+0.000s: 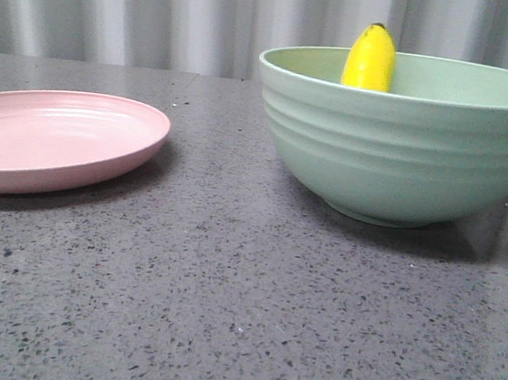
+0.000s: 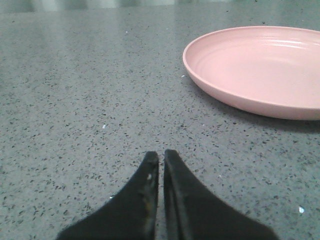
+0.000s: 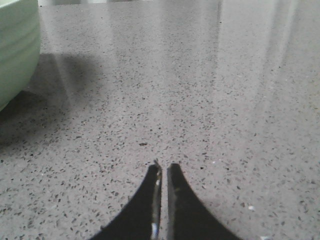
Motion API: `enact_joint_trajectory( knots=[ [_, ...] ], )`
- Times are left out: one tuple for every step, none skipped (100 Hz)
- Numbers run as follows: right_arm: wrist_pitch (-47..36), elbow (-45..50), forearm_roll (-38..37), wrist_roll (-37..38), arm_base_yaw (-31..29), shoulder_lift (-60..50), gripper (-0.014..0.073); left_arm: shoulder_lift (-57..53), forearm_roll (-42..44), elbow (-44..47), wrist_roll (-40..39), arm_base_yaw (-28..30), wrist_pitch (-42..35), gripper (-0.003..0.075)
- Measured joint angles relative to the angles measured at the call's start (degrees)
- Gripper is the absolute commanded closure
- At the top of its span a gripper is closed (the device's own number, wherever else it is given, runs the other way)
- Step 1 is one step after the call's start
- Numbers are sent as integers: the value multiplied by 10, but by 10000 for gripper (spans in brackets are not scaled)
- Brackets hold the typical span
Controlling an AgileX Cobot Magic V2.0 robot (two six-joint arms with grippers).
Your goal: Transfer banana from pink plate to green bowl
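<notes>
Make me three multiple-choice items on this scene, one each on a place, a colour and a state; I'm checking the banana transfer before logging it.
1. Where is the banana?
A. on the pink plate
B. in the green bowl
C. on the table

2. What colour is the plate?
A. blue
B. white
C. pink

3. How does the left gripper stand?
A. shut, holding nothing
B. wide open
C. shut on the banana

Answers:
1 B: its tip shows above the rim of the green bowl.
2 C: it is pale pink in the front and left wrist views.
3 A: its fingertips nearly meet over bare table, as do those of the right gripper.
</notes>
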State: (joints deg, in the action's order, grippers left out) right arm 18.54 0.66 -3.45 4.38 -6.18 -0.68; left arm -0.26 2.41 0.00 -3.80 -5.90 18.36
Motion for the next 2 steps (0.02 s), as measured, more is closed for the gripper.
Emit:
enact_joint_trajectory(
  knots=[
    [0,0,0,0,0,0,657,0,0,0,0,0,0,741],
    [0,0,0,0,0,0,657,0,0,0,0,0,0,741]
  ],
)
